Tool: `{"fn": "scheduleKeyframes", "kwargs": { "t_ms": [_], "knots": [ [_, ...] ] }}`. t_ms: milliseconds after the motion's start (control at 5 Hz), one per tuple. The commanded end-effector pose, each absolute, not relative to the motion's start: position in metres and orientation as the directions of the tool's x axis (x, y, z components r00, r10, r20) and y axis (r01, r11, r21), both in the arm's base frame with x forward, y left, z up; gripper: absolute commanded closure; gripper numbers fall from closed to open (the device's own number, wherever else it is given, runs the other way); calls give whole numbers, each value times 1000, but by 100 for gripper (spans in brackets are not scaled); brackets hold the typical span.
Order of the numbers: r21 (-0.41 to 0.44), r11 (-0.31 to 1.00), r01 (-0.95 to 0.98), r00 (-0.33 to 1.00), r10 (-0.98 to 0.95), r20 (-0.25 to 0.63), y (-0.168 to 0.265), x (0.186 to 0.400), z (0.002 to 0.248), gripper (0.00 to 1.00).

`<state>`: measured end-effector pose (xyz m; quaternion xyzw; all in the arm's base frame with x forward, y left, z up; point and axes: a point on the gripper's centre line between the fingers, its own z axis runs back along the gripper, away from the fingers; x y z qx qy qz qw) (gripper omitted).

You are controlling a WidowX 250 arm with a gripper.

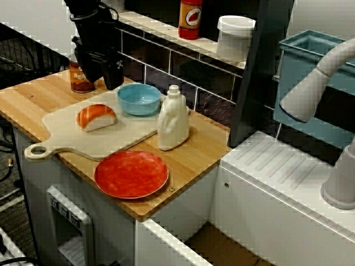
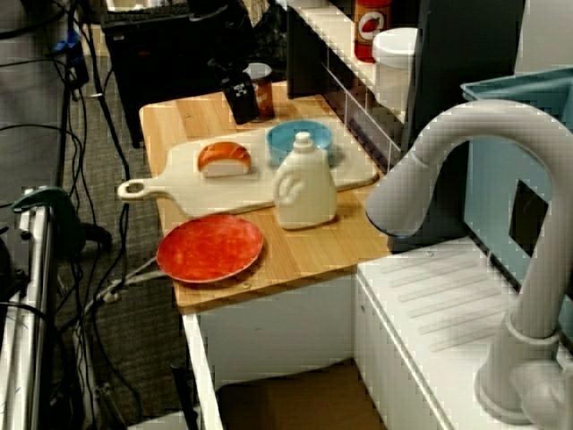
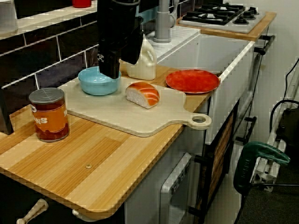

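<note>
Blue bowl (image 1: 138, 98): sits on the far corner of the pale cutting board (image 1: 119, 141), close beside a white jug-shaped bottle (image 1: 173, 119). Whether the two touch cannot be told.
Black gripper (image 1: 104, 80): hangs above the counter between the bowl and a tin can (image 3: 49, 114), with its jaws apparently spread and nothing between them. In the view from the can's end of the counter, one finger stands over the bowl's near rim.
Tin can: stands upright on the wooden counter (image 1: 33, 100), off the board and near the tiled back wall.
Bowl, handling: probably light, rigid and smooth — likely to skate or tip if nudged. The rim wall looks the best hold, one finger inside and one outside.
Can, handling: stiff and likely heavier, with a slick round side — best gripped across the middle.
Nearby: an orange-and-white toy food piece (image 1: 96, 117) lies mid-board, and a red plate (image 1: 131, 174) sits at the counter's front edge.
</note>
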<state>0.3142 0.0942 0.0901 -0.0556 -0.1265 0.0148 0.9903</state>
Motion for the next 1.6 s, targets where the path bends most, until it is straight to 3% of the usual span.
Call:
{"fn": "scheduleKeyframes", "kwargs": {
  "t_ms": [0, 400, 1400],
  "knots": [
    [-136, 980, -148, 947, 180, 266, 105, 337, 105, 0],
    [-163, 954, -253, 917, 290, 273, 108, 346, 93, 0],
    [-80, 963, -257, 918, 269, 293, 95, 357, 58, 0]
  ]
}}
